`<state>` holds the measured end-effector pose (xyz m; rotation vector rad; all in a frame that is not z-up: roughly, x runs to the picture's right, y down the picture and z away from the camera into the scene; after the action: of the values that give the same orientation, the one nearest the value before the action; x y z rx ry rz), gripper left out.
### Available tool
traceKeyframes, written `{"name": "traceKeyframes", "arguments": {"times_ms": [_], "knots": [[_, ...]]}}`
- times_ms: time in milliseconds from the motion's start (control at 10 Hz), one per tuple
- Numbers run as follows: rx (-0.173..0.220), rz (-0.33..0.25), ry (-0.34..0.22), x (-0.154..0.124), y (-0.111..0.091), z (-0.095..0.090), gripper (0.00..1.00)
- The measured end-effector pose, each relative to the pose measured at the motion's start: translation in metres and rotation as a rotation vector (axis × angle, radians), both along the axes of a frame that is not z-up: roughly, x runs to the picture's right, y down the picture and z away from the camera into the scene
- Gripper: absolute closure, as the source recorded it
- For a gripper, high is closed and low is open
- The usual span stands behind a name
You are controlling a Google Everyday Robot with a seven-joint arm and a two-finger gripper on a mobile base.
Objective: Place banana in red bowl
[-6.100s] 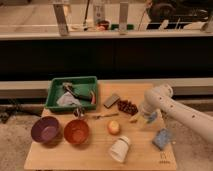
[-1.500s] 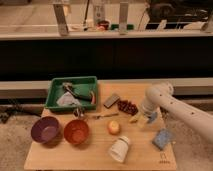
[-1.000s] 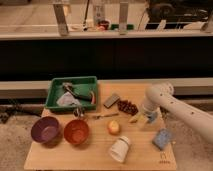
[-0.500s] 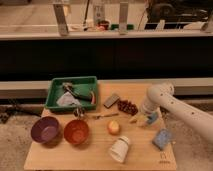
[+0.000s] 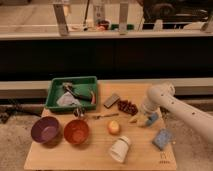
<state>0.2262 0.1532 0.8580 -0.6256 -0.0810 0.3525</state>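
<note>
Pincer sits beside the banana near the desk's right edge, open or closed I cannot tell. A glancing pinch could flick it further from the red bowl.

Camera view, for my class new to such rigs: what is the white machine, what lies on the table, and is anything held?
One camera looks down on a wooden table. The white shape at the picture's right is a robot arm; its tool sits low beside the small pale banana. Whether it holds the banana cannot be told. Also on the table: a red bowl, a purple bowl, a green tray, a round orange fruit, a white cup on its side and a blue sponge.
</note>
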Motion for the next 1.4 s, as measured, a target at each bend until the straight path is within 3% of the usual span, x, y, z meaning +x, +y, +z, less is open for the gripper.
{"name": "traceKeyframes", "arguments": {"times_ms": [200,600,900,1100,1400], "knots": [[0.004,0.0,-0.004,0.001,-0.005,-0.004,0.57],[0.006,-0.037,-0.036,-0.005,0.014,0.024,0.21],[0.01,-0.053,-0.046,-0.004,0.018,0.028,0.2],[0.005,-0.052,-0.049,-0.004,0.021,0.033,0.31],[-0.001,-0.033,-0.057,-0.003,0.022,0.035,0.63]]}}
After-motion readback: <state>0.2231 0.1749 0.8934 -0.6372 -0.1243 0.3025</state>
